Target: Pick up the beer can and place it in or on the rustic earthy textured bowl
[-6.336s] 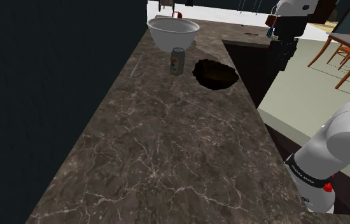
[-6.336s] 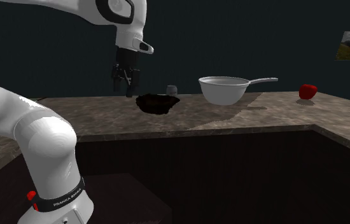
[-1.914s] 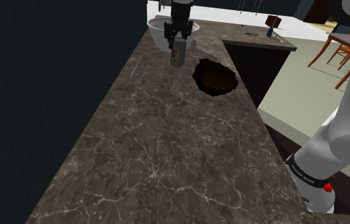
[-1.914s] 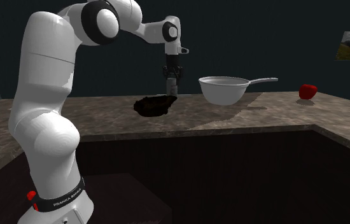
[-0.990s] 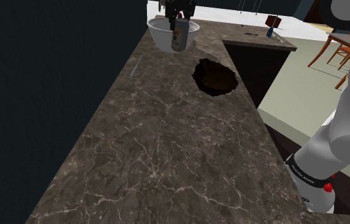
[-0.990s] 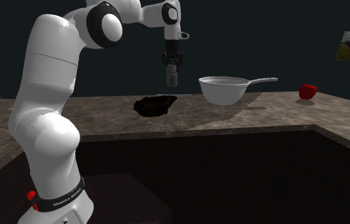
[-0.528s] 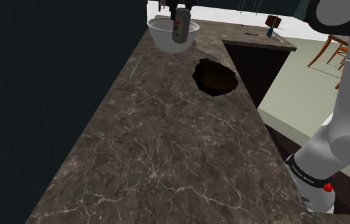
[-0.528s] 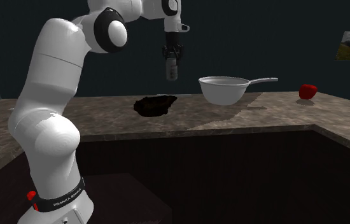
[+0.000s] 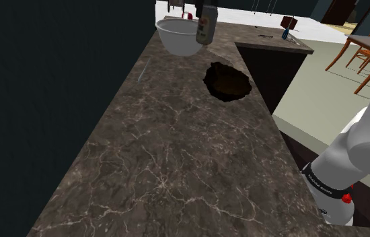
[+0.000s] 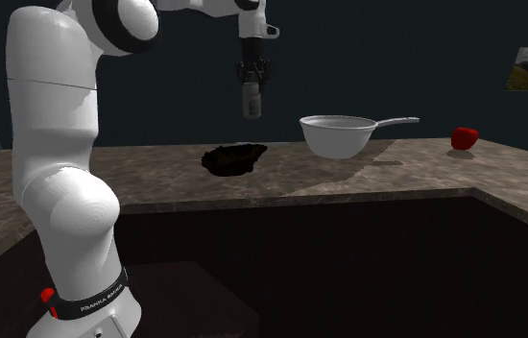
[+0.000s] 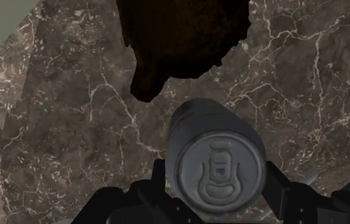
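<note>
A grey beer can (image 9: 206,24) with a red and yellow label hangs in the air above the counter, upright. My black gripper (image 9: 202,7) is shut on the can near its top. In the second exterior view the can (image 10: 251,100) hangs under the gripper (image 10: 252,79), high above the dark brown, rough-edged bowl (image 10: 234,158) and a little towards that view's right. The bowl (image 9: 228,81) lies on the marble counter near its edge. In the wrist view the can's lid (image 11: 216,164) sits between the fingers (image 11: 160,186), with the bowl (image 11: 180,44) below and ahead.
A white saucepan (image 9: 181,35) with a long handle (image 10: 398,122) stands beyond the bowl. A red object (image 10: 464,137) sits farther along the dark marble counter (image 9: 177,155). The counter drops off on the shoulder view's right, where wooden chairs (image 9: 368,50) stand.
The gripper has lifted the can higher off the counter and carried it towards the shoulder view's right, away from the saucepan and nearer over the bowl.
</note>
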You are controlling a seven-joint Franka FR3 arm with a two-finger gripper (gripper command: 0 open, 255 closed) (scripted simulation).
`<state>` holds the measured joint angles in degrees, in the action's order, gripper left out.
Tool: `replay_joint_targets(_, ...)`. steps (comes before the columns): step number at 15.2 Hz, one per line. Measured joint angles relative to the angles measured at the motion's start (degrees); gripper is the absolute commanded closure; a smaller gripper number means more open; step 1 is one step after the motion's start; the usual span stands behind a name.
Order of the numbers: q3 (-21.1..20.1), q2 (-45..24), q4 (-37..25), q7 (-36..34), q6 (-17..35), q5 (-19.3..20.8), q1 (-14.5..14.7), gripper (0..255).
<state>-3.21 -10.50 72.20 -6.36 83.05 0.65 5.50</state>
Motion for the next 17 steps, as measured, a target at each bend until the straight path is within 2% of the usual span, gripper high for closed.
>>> replay_joint_targets(2, 0.35, 5.78, 7.06, 0.89, 1.29, -0.36, -0.62, 255)
replay_joint_targets(9, 1.49, 21.56, 23.44, 3.04, 1.92, -0.92, -1.70, 255)
replay_joint_targets(17, 1.84, 25.27, 33.22, 3.63, 7.93, -0.98, -1.88, 255)
